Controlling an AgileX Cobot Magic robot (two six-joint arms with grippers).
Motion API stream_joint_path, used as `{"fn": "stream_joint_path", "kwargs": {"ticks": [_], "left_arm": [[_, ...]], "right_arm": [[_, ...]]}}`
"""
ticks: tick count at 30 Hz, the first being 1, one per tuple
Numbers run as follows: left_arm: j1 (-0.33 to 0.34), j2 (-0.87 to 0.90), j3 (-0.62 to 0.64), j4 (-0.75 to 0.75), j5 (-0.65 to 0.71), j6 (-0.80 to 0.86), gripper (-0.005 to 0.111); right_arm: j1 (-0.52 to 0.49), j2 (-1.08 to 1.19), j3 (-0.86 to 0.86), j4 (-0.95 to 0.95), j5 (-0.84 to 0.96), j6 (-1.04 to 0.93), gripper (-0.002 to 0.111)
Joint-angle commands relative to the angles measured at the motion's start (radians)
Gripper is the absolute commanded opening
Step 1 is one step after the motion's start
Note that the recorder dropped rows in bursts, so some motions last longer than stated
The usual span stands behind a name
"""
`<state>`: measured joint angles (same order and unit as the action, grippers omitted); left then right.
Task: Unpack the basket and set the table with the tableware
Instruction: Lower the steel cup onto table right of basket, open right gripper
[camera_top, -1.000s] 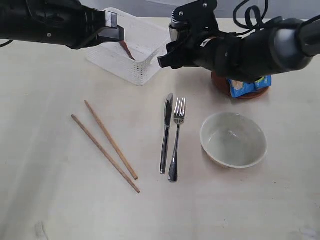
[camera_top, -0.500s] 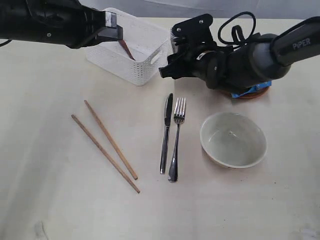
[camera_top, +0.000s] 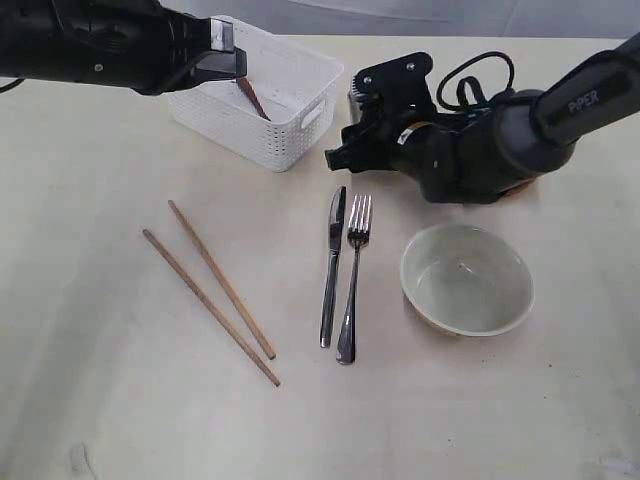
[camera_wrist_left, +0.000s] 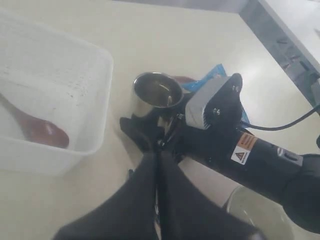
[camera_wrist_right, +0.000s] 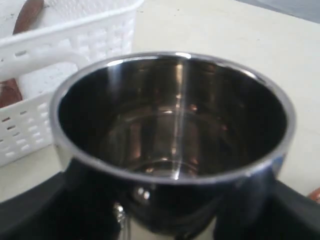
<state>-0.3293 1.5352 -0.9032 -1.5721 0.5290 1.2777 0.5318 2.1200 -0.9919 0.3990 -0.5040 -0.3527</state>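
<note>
The right gripper (camera_top: 350, 128), clamped around the small steel cup (camera_wrist_right: 172, 135), has sunk lower beside the white lattice plastic basket (camera_top: 285, 148) near the pale beige tabletop's (camera_top: 100, 360) far edge. The left gripper (camera_top: 230, 62), jaws together and empty, stays over the basket.

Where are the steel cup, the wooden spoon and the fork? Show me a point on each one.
steel cup (camera_wrist_right: 170, 145): right wrist view, on the inside bottom of the cup.
wooden spoon (camera_wrist_left: 45, 134): left wrist view, on the rounded bowl end.
fork (camera_top: 352, 285): exterior view, on the middle of the handle.
</note>
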Motion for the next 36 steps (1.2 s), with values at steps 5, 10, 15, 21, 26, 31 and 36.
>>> {"fn": "stream_joint_path", "kwargs": {"ticks": [5, 10, 15, 21, 26, 31, 36], "left_arm": [[-0.006, 0.003, 0.001, -0.008, 0.004, 0.009, 0.000], [-0.006, 0.003, 0.001, -0.007, 0.004, 0.009, 0.000], [-0.006, 0.003, 0.001, -0.007, 0.004, 0.009, 0.000], [-0.006, 0.003, 0.001, -0.007, 0.004, 0.009, 0.000], [-0.006, 0.003, 0.001, -0.007, 0.004, 0.011, 0.000], [-0.006, 0.003, 0.001, -0.007, 0.004, 0.011, 0.000], [-0.006, 0.003, 0.001, -0.007, 0.004, 0.013, 0.000]], "right_arm": [[-0.008, 0.013, 0.003, -0.060, -0.044, 0.017, 0.000], [-0.017, 0.047, 0.003, -0.060, -0.040, 0.017, 0.000], [-0.017, 0.047, 0.000, -0.066, -0.044, 0.017, 0.000], [-0.017, 0.047, -0.020, -0.068, -0.048, 0.098, 0.012], [-0.015, 0.047, -0.020, -0.068, -0.055, 0.106, 0.040], [-0.015, 0.047, -0.020, -0.068, -0.010, 0.104, 0.060], [-0.015, 0.047, -0.020, -0.068, -0.006, 0.102, 0.076]]}}
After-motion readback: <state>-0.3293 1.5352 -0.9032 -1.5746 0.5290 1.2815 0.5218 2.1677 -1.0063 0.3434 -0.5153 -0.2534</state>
